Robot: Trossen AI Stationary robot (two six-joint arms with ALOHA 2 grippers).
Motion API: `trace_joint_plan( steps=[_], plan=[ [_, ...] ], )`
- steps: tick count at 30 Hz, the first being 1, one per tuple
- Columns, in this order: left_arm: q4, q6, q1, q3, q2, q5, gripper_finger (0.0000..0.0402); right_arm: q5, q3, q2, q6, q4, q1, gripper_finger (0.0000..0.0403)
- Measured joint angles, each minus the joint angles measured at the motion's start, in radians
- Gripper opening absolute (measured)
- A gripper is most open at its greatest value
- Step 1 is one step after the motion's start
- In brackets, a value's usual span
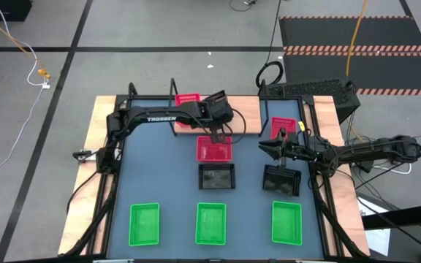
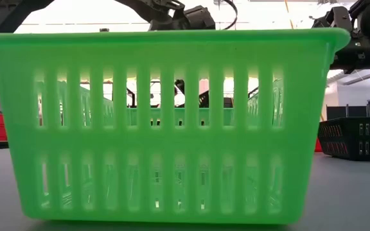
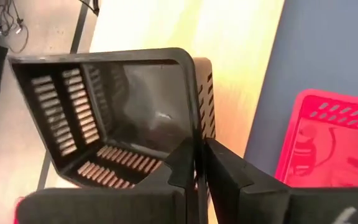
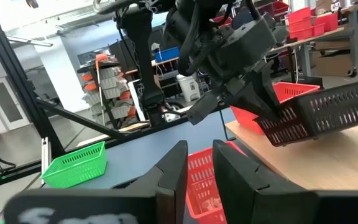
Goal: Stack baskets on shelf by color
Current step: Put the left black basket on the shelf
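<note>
The left gripper (image 3: 197, 168) is gripping the wall of a black basket (image 3: 123, 112): its two fingers (image 3: 180, 163) are nearly closed, with only the thin rim between them. The basket is hanging tilted above the shelf (image 1: 248, 117), and its open side is turning toward the wrist camera. In the right wrist view the same basket (image 4: 328, 115) is leaning over the light wood, and a red basket (image 4: 291, 96) is sitting on the shelf just behind it.

The right gripper (image 1: 275, 148) is waiting beside the shelf's right end, over the blue-grey table (image 1: 167, 183). Its fingers (image 4: 173, 168) are standing slightly apart, with a narrow gap and nothing between them.

In front of the shelf one red basket (image 1: 215, 149) is lying on the table, and a black one (image 1: 216, 176) is just beyond it. Another black basket (image 1: 281, 180) is lying near the right gripper. A further red basket (image 1: 283, 127) is probably sitting to the right of the shelf, though the arm is hiding part of it. Three green baskets (image 1: 210, 222) are standing in a row, far from the shelf, with open table between them.
</note>
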Motion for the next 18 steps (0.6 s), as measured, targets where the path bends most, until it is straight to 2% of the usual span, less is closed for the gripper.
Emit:
trace_joint_plan(
  steps=[10, 18],
  plan=[
    [-0.053, 0.002, 0.001, 0.000, 0.010, -0.001, 0.0041, -0.003, 0.000, 0.000, 0.002, -0.001, 0.000, 0.0071],
    [-0.023, -0.028, 0.003, 0.000, 0.010, 0.000, 0.0042, -0.003, 0.000, 0.000, 0.000, -0.001, 0.000, 0.0071]
  ],
)
